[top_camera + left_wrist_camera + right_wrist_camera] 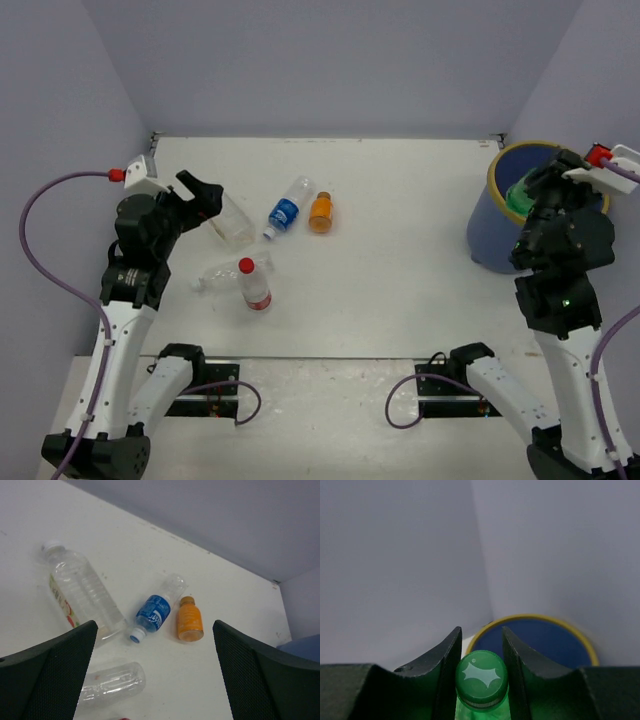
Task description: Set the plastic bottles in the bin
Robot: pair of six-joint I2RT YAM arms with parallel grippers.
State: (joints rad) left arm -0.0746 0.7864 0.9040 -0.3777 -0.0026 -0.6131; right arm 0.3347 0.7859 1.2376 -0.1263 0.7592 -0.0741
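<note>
Left side: my left gripper [207, 197] is spread wide and empty over the clear bottle [233, 222], not yet lined up for a grab. Centre: blue-labelled bottle [285, 213] and orange bottle [320, 211] lying loose. Far right: right gripper [481, 632] clamps the green bottle [481, 680] at its neck by the bin [490, 235] mouth, I'd say for the drop.

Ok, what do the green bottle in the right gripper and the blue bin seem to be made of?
Green bottle: probably translucent plastic, glossy; light glows through the neck and the cap shows a sheen. Bin: likely opaque moulded plastic, smooth blue wall with a yellow rim.
</note>
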